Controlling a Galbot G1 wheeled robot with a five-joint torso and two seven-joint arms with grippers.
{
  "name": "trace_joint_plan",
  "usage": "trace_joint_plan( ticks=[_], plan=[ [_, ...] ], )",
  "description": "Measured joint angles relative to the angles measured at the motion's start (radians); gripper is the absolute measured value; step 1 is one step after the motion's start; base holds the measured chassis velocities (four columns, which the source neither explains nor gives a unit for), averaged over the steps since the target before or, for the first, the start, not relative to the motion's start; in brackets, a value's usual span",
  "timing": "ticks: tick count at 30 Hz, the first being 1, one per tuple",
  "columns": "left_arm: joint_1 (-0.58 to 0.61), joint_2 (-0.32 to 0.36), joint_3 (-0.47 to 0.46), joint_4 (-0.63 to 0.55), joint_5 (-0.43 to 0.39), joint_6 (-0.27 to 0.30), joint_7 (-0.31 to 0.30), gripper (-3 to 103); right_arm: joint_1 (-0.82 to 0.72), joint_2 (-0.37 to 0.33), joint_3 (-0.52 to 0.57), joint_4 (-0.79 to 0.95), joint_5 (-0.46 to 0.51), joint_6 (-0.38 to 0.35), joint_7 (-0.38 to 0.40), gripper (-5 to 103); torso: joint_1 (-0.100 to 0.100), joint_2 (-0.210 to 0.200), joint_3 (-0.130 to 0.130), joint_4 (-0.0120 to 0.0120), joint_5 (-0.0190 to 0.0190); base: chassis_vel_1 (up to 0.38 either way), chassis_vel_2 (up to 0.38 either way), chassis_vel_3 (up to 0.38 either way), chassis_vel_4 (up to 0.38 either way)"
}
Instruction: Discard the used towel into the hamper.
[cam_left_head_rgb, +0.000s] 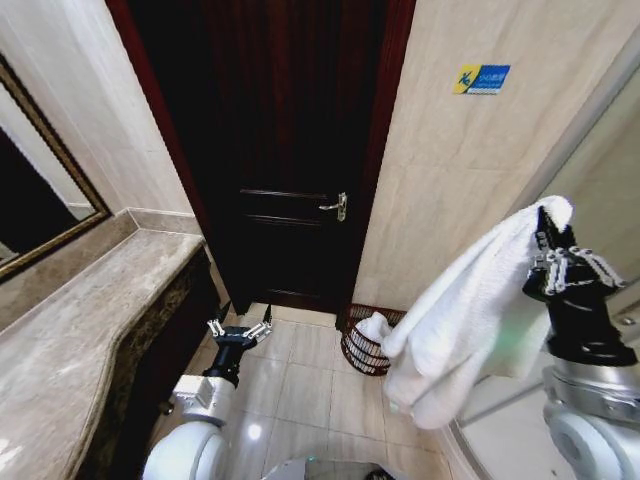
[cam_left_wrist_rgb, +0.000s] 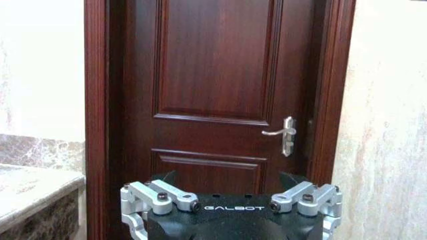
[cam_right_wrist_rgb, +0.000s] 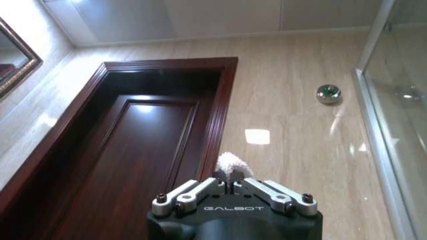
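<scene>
The right gripper (cam_left_head_rgb: 553, 243) held the white towel (cam_left_head_rgb: 470, 320) up high. The hamper (cam_left_head_rgb: 365, 345) waited below, towel not dropped yet. The left gripper (cam_left_head_rgb: 238, 333) hung open

The head view looks forward and down at the door (cam_left_head_rgb: 290, 150) and floor. The left wrist view faces that door (cam_left_wrist_rgb: 213, 100) level; the right wrist view tilts up along it (cam_right_wrist_rgb: 127, 165) toward the ceiling.
</scene>
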Motion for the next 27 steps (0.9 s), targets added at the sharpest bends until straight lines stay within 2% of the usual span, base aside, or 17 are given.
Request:
trace_joint_plan(
  ticks=[17, 27],
  plan=[
    [0.0, 0.0, 0.0, 0.0, 0.0, 0.0, 0.0, 100, 0.0, 0.006, -0.014, 0.0, -0.007, 0.003, 0.01, 2, 0.001, 0.0, 0.0, 0.0, -0.0003, -0.149, 0.152, 0.147, -0.146],
    [0.0, 0.0, 0.0, 0.0, 0.0, 0.0, 0.0, 100, -0.001, 0.015, -0.03, 0.0, -0.022, 0.023, 0.023, 2, 0.0, 0.0, 0.0, -0.0001, -0.0002, -0.02, 0.026, 0.035, -0.02]
  ],
)
